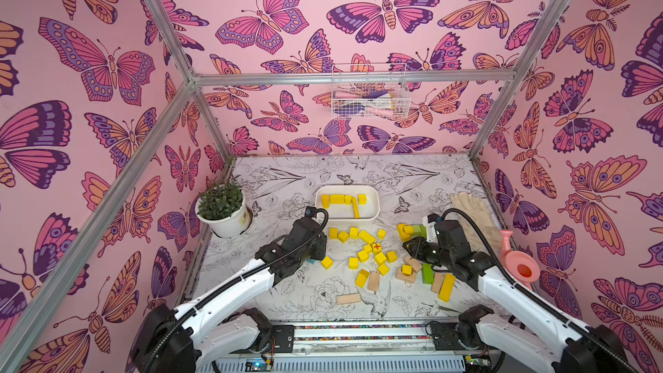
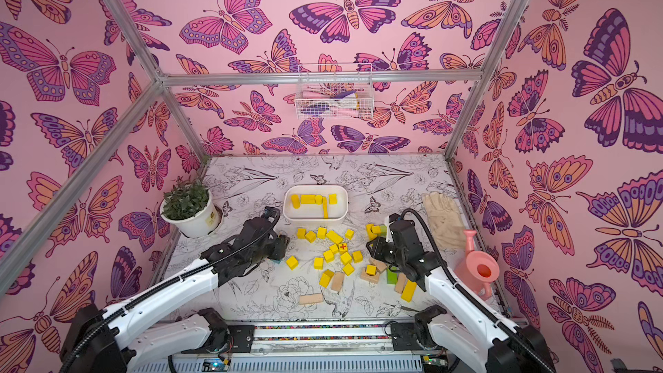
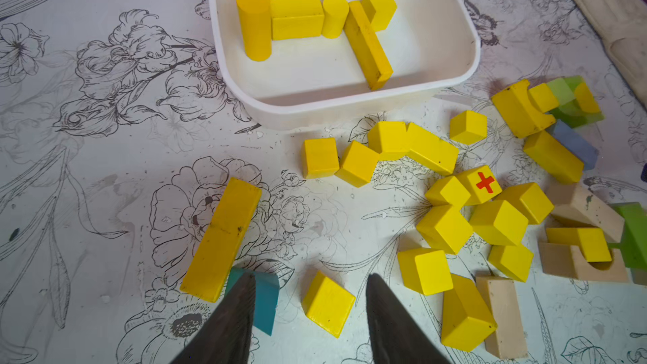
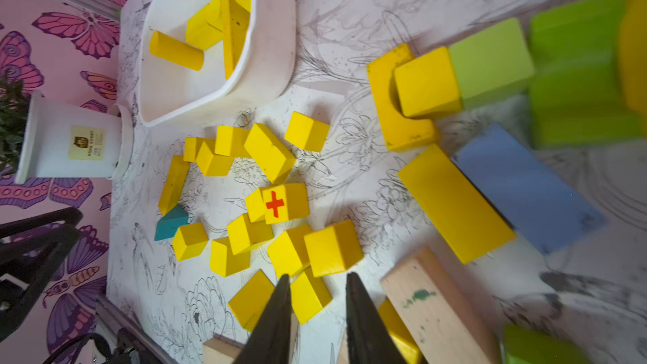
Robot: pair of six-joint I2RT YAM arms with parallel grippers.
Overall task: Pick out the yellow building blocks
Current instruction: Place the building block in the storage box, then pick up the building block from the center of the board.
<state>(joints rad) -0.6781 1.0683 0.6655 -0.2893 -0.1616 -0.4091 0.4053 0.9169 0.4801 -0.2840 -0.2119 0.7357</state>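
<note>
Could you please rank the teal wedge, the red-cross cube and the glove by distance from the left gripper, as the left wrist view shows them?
1. Teal wedge, right beside the left gripper.
2. Red-cross cube, mid-table.
3. Glove, far off by the right wall.

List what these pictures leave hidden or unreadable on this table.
- Left gripper: in both top views its fingertips hide under its own wrist.
- Teal block: left wrist view, partly covered by the left gripper.
- Wire basket: contents too small in both top views.
- Green block: right wrist view, cut by the lower edge.
- Yellow block by the tan block: right wrist view, partly behind the right gripper.
</note>
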